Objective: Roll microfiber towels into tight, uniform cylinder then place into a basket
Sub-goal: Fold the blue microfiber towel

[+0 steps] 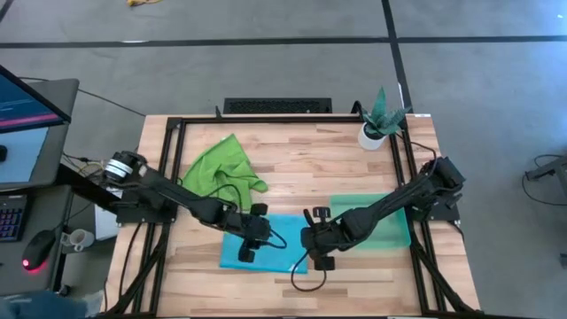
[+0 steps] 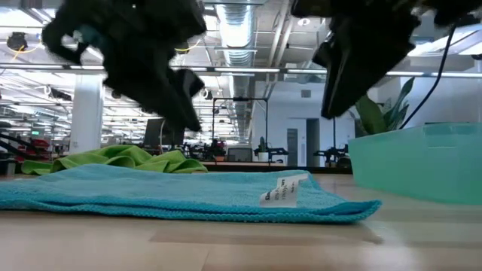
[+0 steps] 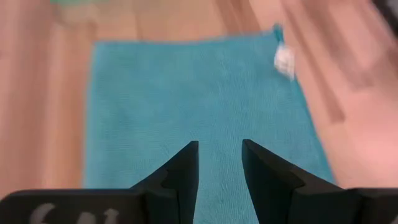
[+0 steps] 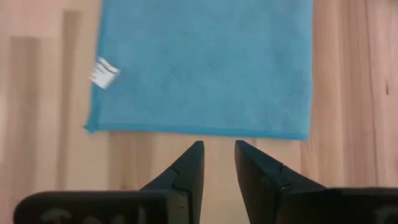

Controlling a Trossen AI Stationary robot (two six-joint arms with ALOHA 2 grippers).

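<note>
The flat sky-blue microfiber towel (image 1: pixel 266 244) lies between 2 grippers — left gripper (image 1: pixel 251 239) above it, right gripper (image 1: pixel 312 252) just off its edge. Both are slightly parted, grasping nothing.

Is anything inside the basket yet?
Nothing shows inside the basket from above, though the right arm crosses over its left part and hides that bit. The blue towel lies flat on the table and the green towel sits crumpled farther back, both outside it.
</note>
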